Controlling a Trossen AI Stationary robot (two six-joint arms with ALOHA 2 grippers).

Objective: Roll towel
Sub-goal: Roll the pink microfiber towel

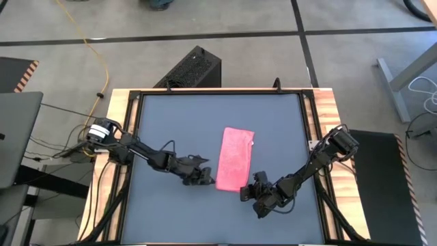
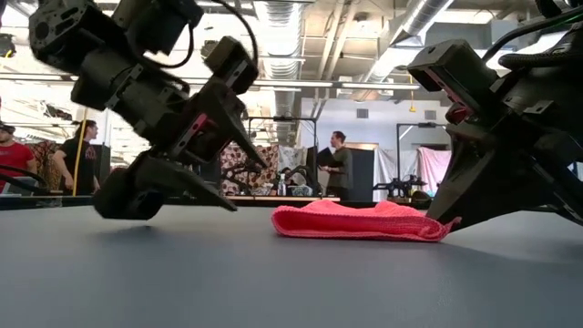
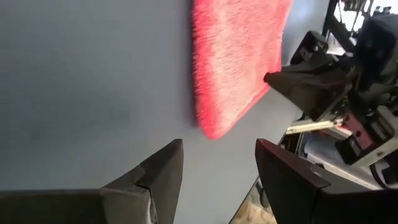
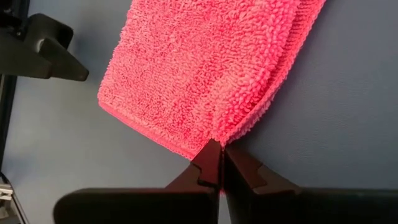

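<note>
The bright pink towel (image 1: 235, 158) lies flat on the dark grey tabletop (image 1: 171, 123) as a narrow folded strip, its long sides running from near to far. My right gripper (image 4: 219, 167) is shut on the strip's near right corner, coming in low over the table. It also shows in the high view (image 1: 247, 191) and the low view (image 2: 448, 219). My left gripper (image 3: 217, 163) is open and empty just left of the strip's near end, close above the table; it also shows in the high view (image 1: 203, 179). The towel lies in the upper middle of the left wrist view (image 3: 239, 62). My right gripper pinches the towel's near right corner (image 4: 219, 140) between the tips of its two fingers. The fingers slant in low from the table's near right side. The corner looks like a folded edge of several layers. The rest of the towel lies on the table, slack.
Bare tabletop lies all around the towel. The table's wooden side rails (image 1: 116, 116) frame it left and right. A black box (image 1: 192, 68) stands beyond the far edge. People (image 2: 337, 164) stand in the room behind.
</note>
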